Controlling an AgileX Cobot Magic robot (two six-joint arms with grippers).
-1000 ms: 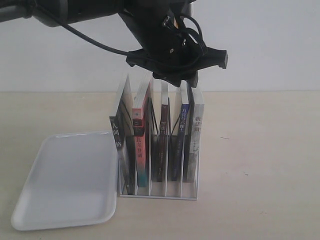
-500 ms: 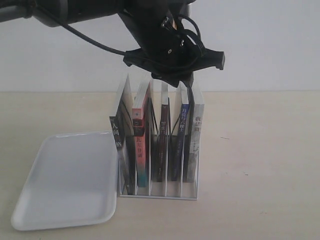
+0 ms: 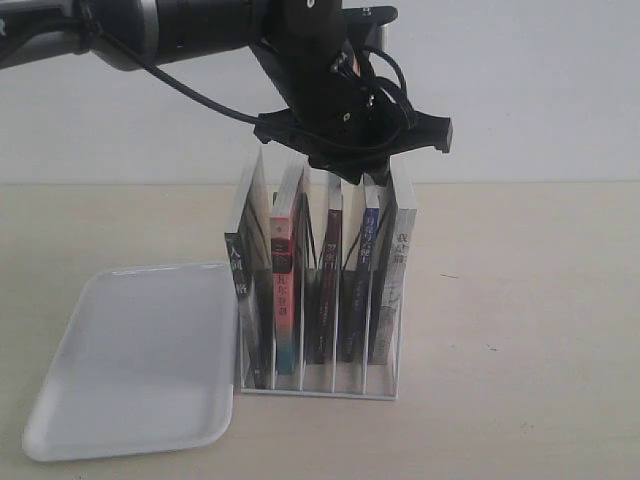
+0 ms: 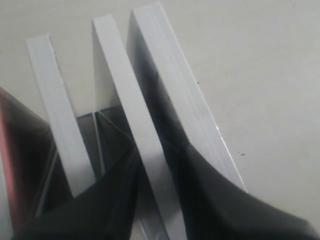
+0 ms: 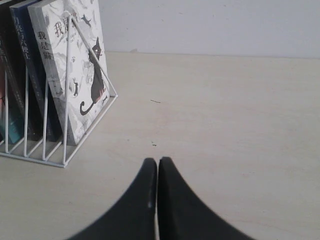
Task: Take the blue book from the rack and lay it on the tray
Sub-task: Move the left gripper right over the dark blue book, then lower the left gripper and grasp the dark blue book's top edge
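Note:
The white wire rack [image 3: 318, 385] stands mid-table with several upright books. The blue book [image 3: 368, 280] shows its dark blue spine in the fourth slot from the left, between a dark-spined book and the white-grey cat book [image 3: 402, 270]. My left gripper [image 3: 368, 185] reaches in from above. In the left wrist view its dark fingers [image 4: 115, 200] stand open on both sides of the blue book's [image 4: 135, 120] white page edge. The tray [image 3: 140, 350] lies flat to the left of the rack. My right gripper [image 5: 157, 162] is shut on nothing, low over the table to the right of the rack [image 5: 65, 125].
A red-and-teal-spined book [image 3: 282, 290] and a grey-black one [image 3: 245, 290] fill the left slots. The left arm and its cable [image 3: 200, 95] hang over the rack's top. A white wall runs behind the table.
The left gripper has dropped lower onto the top of the blue book. The books have tipped slightly to the right in the rack.

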